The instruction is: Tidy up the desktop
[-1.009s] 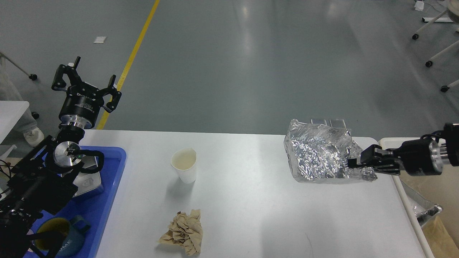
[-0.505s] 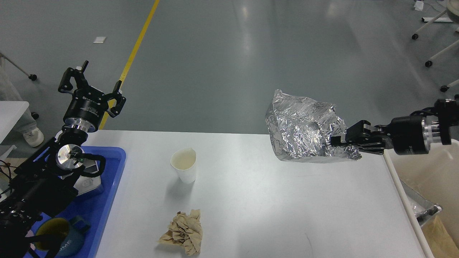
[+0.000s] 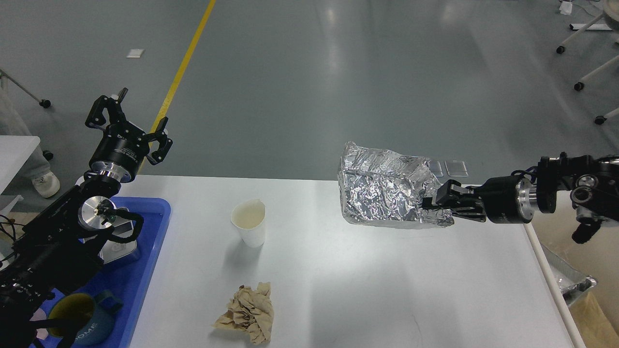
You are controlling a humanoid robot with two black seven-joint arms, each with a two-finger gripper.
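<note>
desktop (image 3: 338, 270): white, long axis runs left-right across the view
right gripper (image 3: 437, 205): clamped on crumpled foil bag (image 3: 382, 195), held above the desktop
left gripper (image 3: 128, 123): fingers spread, empty, above blue tray (image 3: 145, 270)

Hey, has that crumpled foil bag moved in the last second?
Yes. The foil bag, held in the right gripper, has shifted left toward the paper cup, which stayed put on the desktop.
</note>
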